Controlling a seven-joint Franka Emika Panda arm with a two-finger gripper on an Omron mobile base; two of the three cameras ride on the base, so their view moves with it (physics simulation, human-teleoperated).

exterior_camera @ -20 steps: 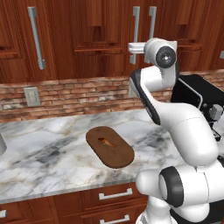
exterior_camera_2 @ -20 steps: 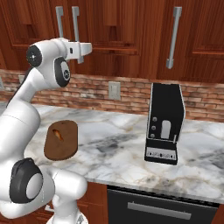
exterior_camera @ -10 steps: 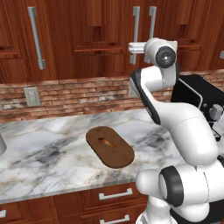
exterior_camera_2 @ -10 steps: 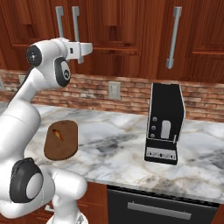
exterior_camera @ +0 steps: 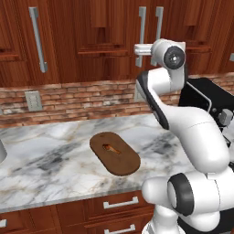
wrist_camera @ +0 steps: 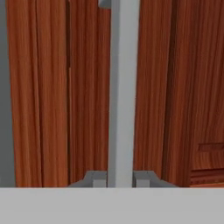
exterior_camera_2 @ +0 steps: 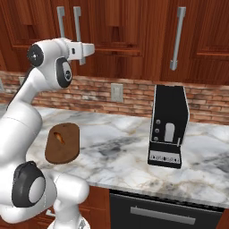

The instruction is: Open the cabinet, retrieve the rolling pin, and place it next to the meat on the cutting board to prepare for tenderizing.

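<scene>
Where the end effector (wrist_camera: 120, 179) grips, reddish-brown cabinet (wrist_camera: 52, 96), grey bar handle (wrist_camera: 122, 87)

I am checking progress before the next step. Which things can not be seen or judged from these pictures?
- Rolling pin: hidden behind the closed cabinet doors, both base views.
- Handle ends: cut off in the hand view, top by the edge, bottom behind the fingertips.
- Gripper: left base view, too small to judge contact.
- Meat on the cutting board: too small for detail.
</scene>
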